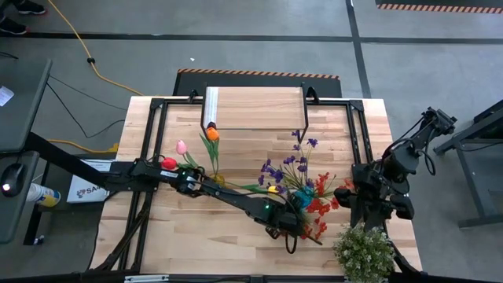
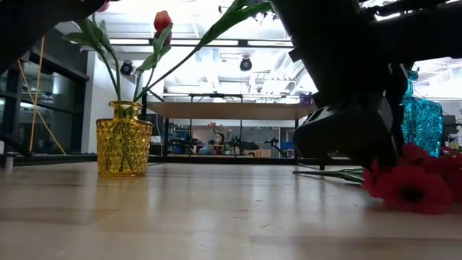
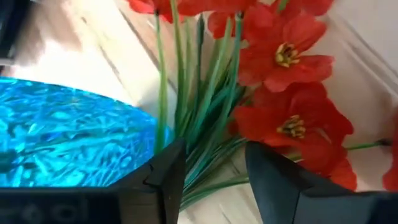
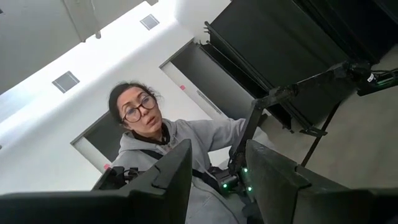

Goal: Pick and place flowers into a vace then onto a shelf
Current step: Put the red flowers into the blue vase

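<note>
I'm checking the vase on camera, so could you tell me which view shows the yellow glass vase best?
The low view: the yellow vase stands in full profile on the table, stems rising from it. The high view shows only flower heads and leaves there, the vase itself hard to make out. Neither wrist view shows it; the left wrist sees a blue vase.

Two dark, slim jointed arms w/ black tubular links, small green indicator light on left arm [image 1: 228, 196], bulky black housings and looped cables on right arm [image 1: 401, 169], matte wedge-shaped fingers [image 3: 163, 180].

Blue vase [image 3: 68, 137] (half cut off) blurred
</note>
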Controlling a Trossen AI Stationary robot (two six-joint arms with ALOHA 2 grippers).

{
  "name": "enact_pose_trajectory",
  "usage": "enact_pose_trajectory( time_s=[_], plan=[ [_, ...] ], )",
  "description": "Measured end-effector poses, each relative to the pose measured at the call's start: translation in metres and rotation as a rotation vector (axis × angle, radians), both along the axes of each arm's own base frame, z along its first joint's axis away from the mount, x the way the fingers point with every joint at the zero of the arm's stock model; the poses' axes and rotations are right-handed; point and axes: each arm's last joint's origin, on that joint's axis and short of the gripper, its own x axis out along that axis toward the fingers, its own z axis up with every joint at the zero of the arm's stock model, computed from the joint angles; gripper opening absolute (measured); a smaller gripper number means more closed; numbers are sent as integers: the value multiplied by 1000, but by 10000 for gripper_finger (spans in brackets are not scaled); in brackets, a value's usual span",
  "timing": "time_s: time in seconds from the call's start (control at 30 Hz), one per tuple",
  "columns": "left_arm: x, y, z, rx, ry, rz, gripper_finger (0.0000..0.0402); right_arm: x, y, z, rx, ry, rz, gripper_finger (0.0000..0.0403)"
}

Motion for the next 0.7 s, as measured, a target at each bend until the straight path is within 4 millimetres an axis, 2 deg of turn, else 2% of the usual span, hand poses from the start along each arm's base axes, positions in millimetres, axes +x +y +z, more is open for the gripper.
enact_pose_trajectory(
  time_s=[0.27,0.5,0.7],
  plan=[
    [4,-2,-14,15,16,-77,167,1,0,0,0,7,-18,142],
    [4,-3,-15,17,21,-73,138,1,0,-2,-7,19,-27,142],
    [3,-5,-15,56,8,-50,97,1,0,-2,-7,18,-28,142]
  ],
)
